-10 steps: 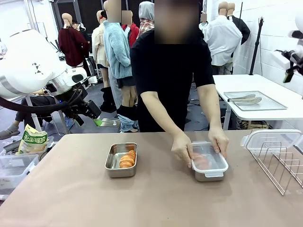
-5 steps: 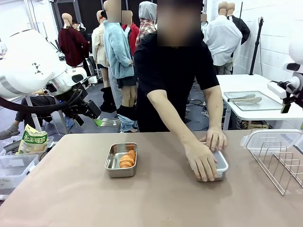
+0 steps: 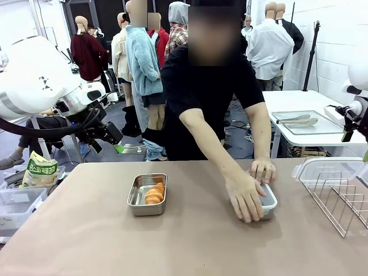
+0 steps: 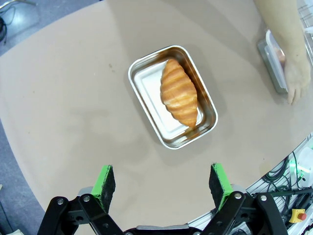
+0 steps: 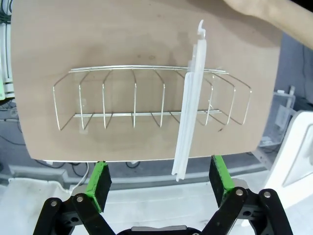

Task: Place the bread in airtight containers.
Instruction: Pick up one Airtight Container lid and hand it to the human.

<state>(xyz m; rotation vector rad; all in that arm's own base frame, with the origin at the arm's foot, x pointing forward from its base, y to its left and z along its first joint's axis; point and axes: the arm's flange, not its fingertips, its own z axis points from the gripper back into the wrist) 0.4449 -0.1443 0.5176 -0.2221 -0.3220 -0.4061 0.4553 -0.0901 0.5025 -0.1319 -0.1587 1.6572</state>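
Left gripper: jaws standing wide apart, nothing between the green pads, hanging above the table and looking down on it. Directly beyond the fingers an open steel container is sitting on the brown tabletop, lid off, with one croissant lying along one long wall, touching the pan floor; the rest of the floor is bare and shiny. In the front view this pan is lying near the middle of the table, slightly toward the robot's left.

Right gripper: jaws likewise spread wide, gripping nothing, hovering over the table's right edge. Below it a wire rack is resting on the table, and a clear white-rimmed lid is standing on edge in one of its slots.

The person across the table is pressing both hands on the second container, which is sitting right of centre: one hand is lying flat on its lid, the other hand is resting at its far edge. Its contents are hidden under the hands in the front view; the left wrist view is showing something orange-pink through the clear lid.

Legible writing: a yellow-green bag off the table's left side is carrying Korean print, too small to read.
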